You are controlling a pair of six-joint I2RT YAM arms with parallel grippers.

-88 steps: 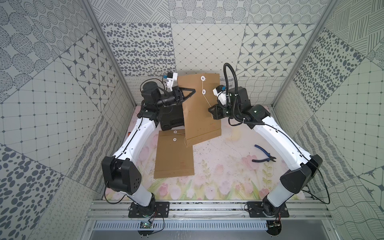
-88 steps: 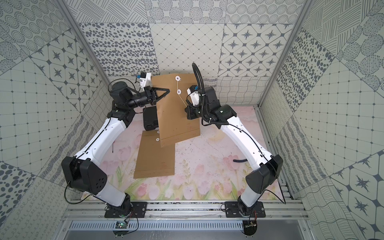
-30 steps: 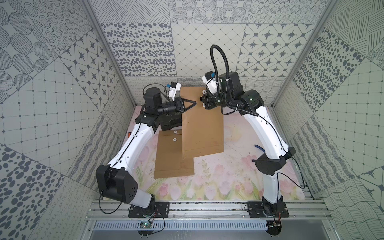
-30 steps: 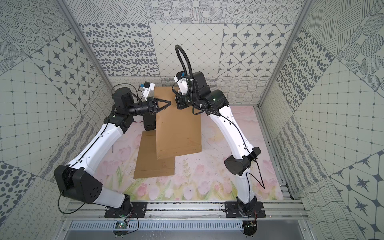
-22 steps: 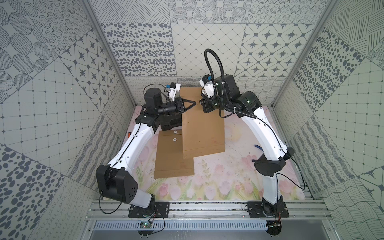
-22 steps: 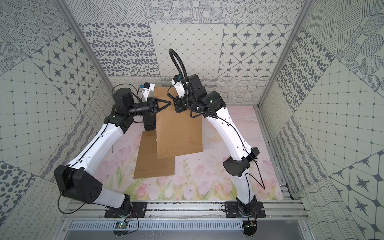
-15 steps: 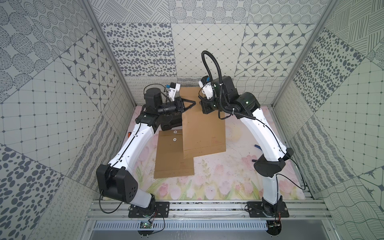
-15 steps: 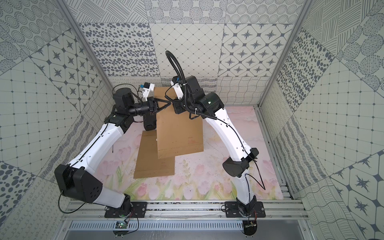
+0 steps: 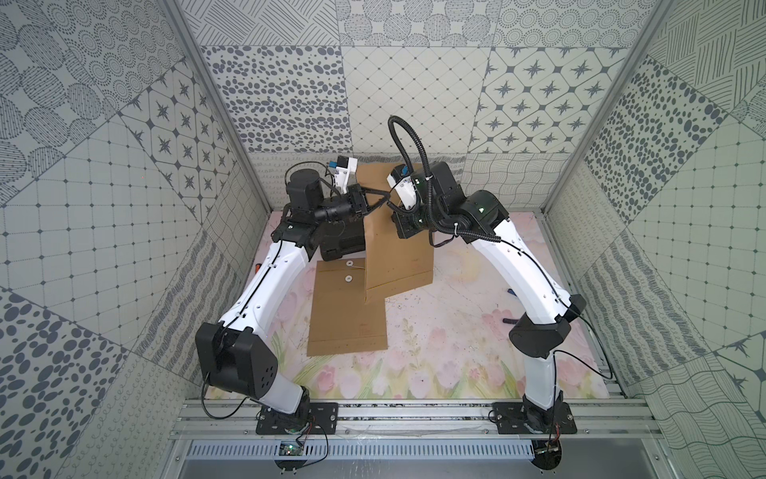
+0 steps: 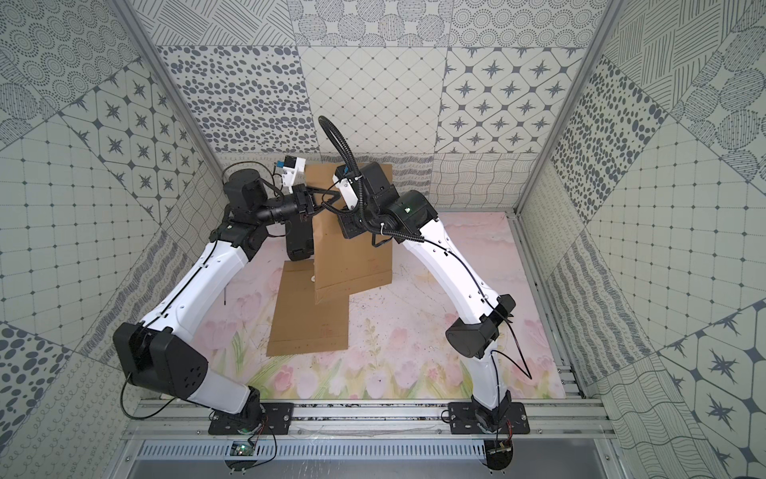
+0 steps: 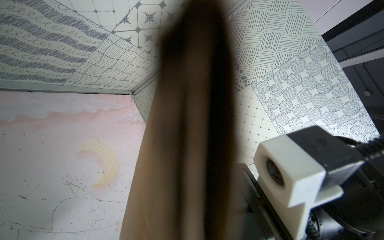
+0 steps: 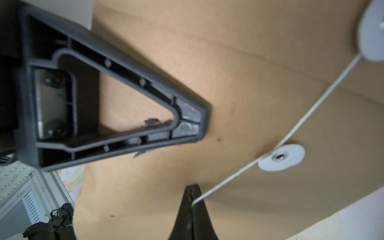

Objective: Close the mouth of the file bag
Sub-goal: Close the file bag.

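the file bag (image 9: 396,257) is held upright near the back wall, its edge clamped in the closed left gripper (image 9: 385,196). its white string (image 12: 228,179) is pinched in the closed right gripper (image 12: 192,200), near a button disc (image 12: 281,158).

Both top views look steeply down from high overhead, sharing nearly the whole floral mat (image 9: 456,331). The left wrist camera looks edge-on along the file bag (image 11: 166,176), very close and blurred. The right wrist camera faces the bag's front beyond its right gripper (image 12: 192,202), close on the string (image 12: 311,108).
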